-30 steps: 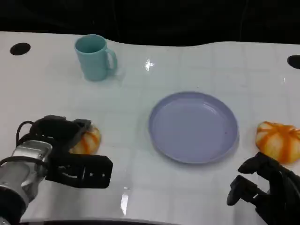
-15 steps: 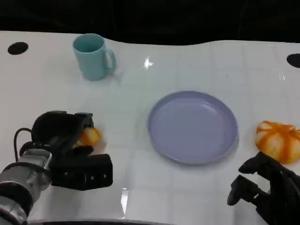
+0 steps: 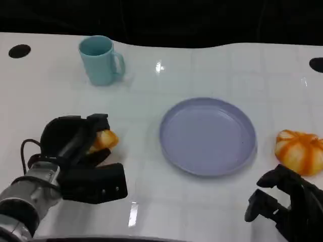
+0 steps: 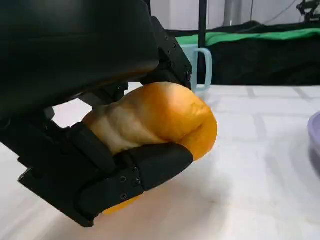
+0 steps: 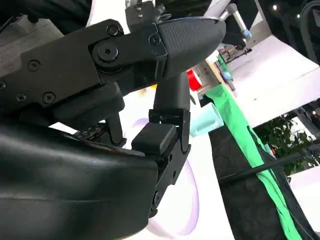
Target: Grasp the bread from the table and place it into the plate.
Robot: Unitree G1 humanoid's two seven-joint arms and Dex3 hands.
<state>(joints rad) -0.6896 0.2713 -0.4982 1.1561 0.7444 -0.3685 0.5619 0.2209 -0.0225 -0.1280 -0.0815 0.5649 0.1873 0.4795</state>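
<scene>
An orange-and-white bread roll (image 3: 103, 140) is gripped by my left hand (image 3: 75, 151) at the table's left; the left wrist view shows the roll (image 4: 155, 120) clasped between black fingers (image 4: 145, 165), seemingly just off the table. The lilac plate (image 3: 176, 151) lies to its right at mid-table, with nothing on it. A second, larger striped bread (image 3: 299, 151) rests on the table right of the plate. My right hand (image 3: 285, 204) hovers near the front right edge, just in front of that bread, fingers apart and holding nothing.
A light-blue mug (image 3: 101, 60) stands at the back left, also seen behind the roll as the mug (image 4: 202, 65). Black round holes (image 3: 20, 51) mark the table's far corners. Bare white table lies between my left hand and the plate.
My left hand has closed around the roll and shifted it slightly right and away from me. The right hand has stayed put.
</scene>
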